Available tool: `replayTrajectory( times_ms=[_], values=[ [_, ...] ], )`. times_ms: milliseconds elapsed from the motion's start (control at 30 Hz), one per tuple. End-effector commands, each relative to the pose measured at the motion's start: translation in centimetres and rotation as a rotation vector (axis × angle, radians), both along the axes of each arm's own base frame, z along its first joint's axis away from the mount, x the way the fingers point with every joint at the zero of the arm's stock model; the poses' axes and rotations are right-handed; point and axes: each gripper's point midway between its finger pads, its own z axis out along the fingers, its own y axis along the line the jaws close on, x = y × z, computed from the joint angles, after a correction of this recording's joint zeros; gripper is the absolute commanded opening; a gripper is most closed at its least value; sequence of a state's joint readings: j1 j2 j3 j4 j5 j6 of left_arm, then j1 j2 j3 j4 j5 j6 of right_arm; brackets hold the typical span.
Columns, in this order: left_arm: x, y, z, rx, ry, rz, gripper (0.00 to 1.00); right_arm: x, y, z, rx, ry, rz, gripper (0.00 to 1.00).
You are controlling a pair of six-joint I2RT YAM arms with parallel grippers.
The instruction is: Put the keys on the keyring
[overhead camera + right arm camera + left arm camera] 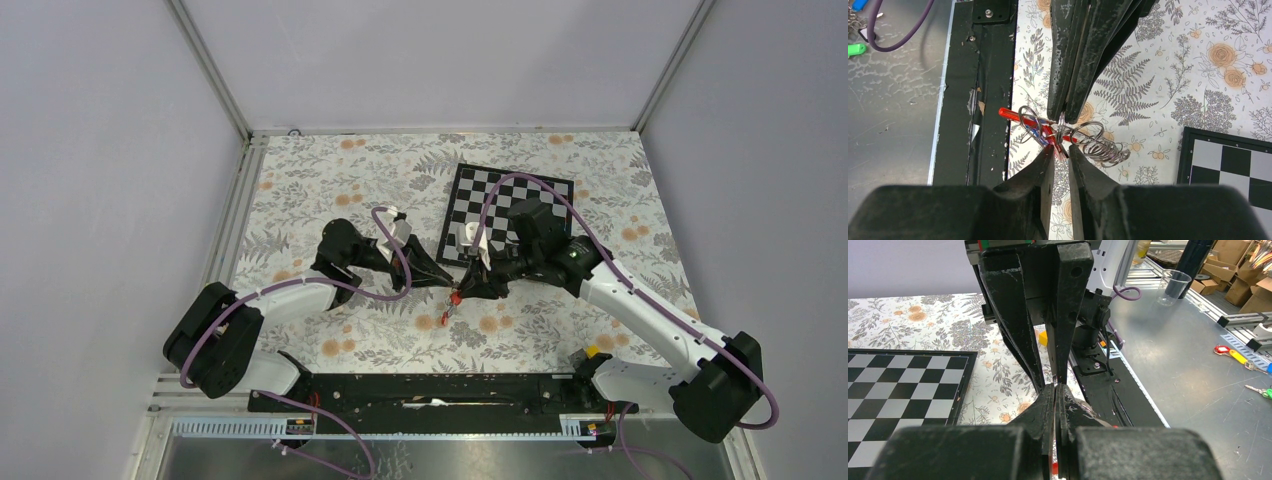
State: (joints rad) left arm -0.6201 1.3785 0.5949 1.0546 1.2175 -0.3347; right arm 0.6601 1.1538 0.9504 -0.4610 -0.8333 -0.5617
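This is a robotics lab test cell. Plain grey wall panels [100, 150] in slim aluminium frame posts [210, 70] box in a table under a floral-printed cloth [330, 180], with two white-and-black robot arms [640, 310] bolted to a black metal base rail [440, 390] and trailing purple cables [385, 225]. A black-and-white chessboard [520, 195] lies on the cloth. Beside it a grey metal workbench [1198, 365] carries a clear plastic cup [1173, 287] and loose colour-tagged keys [1230, 354], with brown cardboard boxes beyond it.
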Motion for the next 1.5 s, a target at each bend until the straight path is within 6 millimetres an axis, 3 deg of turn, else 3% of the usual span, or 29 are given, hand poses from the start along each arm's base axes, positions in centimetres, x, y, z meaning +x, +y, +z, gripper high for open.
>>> replayTrajectory(
  times_ms=[0,200,500,1000,1233,1467],
  values=[
    [0.7,-0.1,1.0,-0.046,-0.068,0.030,0.00,-0.7,0.4,0.6,0.044,0.021,0.030,0.23],
    [1.0,-0.1,0.9,-0.043,-0.070,0.044,0.00,-1.1,0.6,0.5,0.057,0.048,0.045,0.17],
    [1.2,0.0,0.7,-0.039,-0.072,0.058,0.00,-0.5,0.3,1.0,0.059,0.024,0.017,0.00],
    [2.5,0.1,0.2,-0.008,-0.073,0.115,0.00,2.3,-2.0,-0.3,-0.071,-0.086,-0.148,0.00],
    [2.0,0.3,-0.1,0.012,-0.077,0.077,0.00,2.8,-2.8,-1.2,-0.127,-0.103,-0.174,0.00],
    [3.2,0.0,-0.8,0.060,-0.076,0.128,0.03,3.4,-3.3,-0.5,-0.169,-0.128,-0.188,0.00]
  ],
)
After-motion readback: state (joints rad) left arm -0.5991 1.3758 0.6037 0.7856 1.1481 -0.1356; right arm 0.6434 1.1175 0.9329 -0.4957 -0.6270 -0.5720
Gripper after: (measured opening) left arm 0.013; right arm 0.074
